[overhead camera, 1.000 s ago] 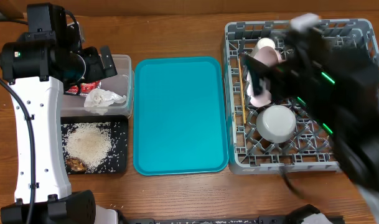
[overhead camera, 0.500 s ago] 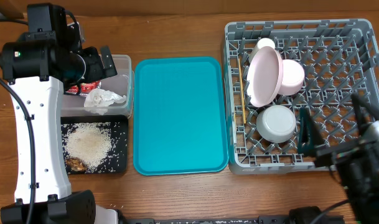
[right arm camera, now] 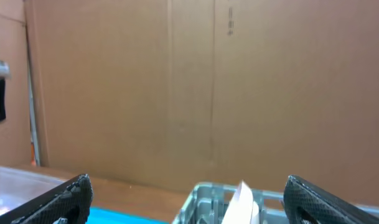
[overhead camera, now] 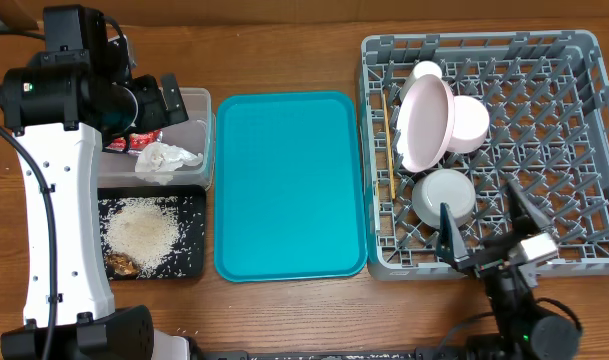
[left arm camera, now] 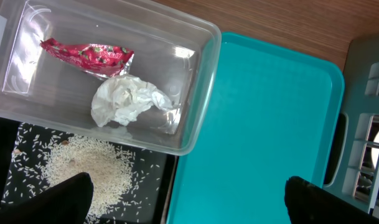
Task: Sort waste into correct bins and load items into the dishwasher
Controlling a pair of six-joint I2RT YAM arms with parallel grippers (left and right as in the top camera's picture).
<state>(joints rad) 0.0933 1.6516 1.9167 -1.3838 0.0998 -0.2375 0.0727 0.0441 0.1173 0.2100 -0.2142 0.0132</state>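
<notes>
Over the table [overhead camera: 284, 40], your left hand [left arm camera: 186, 199] is hovering spread wide above the clear tub [left arm camera: 201, 81], your right hand [overhead camera: 484, 235] gaping empty over the front of the dish rack [overhead camera: 404, 268].

wrapper [left arm camera: 86, 53], napkin [left arm camera: 127, 99] in clear tub [left arm camera: 201, 81] | rice [overhead camera: 141, 230] on black tray [overhead camera: 192, 200] | plate [overhead camera: 424, 125], pink bowl [overhead camera: 471, 122], grey bowl [overhead camera: 445, 197], cup [overhead camera: 425, 72] in rack [overhead camera: 564, 120]

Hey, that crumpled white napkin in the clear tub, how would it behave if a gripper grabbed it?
The napkin is loosely crumpled, so it would probably squash and flop rather than hold shape. It looks light for its bulk. On the smooth floor of the clear tub, a push would likely slide it, not roll it.
</notes>
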